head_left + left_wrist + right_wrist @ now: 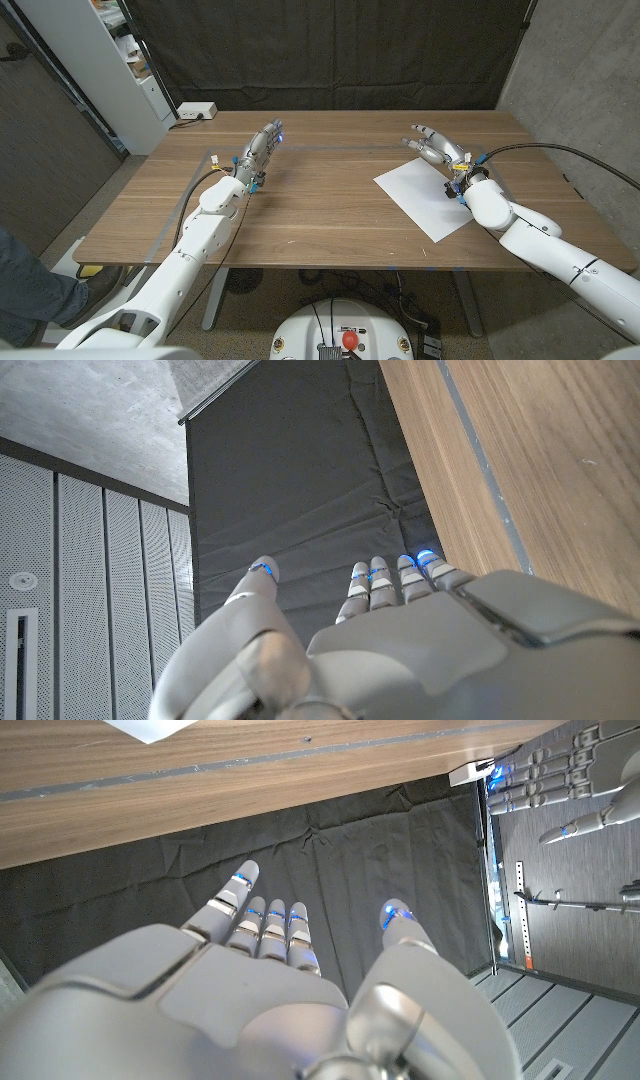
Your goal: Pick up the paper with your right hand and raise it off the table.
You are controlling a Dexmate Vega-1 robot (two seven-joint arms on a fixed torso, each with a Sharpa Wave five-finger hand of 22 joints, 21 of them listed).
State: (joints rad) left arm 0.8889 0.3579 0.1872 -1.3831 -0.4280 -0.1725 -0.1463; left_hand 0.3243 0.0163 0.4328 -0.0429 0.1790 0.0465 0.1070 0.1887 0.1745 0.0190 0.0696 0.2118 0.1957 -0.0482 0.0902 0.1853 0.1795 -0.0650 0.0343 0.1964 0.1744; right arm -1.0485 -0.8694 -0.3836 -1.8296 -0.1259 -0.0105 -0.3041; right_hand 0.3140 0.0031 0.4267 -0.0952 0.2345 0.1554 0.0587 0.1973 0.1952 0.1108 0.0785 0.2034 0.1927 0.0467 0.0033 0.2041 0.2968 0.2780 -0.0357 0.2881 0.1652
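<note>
Paper point(422, 201) lies flat on the table point(320, 215), on the robot's right side, one corner near the front edge. Above its far edge the right hand point(438, 148) hovers with fingers point(268, 925) spread, holding nothing. The left hand point(262, 146) stands well apart on the other side, fingers point(385, 582) straight, also empty.

A wooden tabletop point(320, 205) fills mid-frame; a white paper point(420, 195) lies flat at its right side.
</note>
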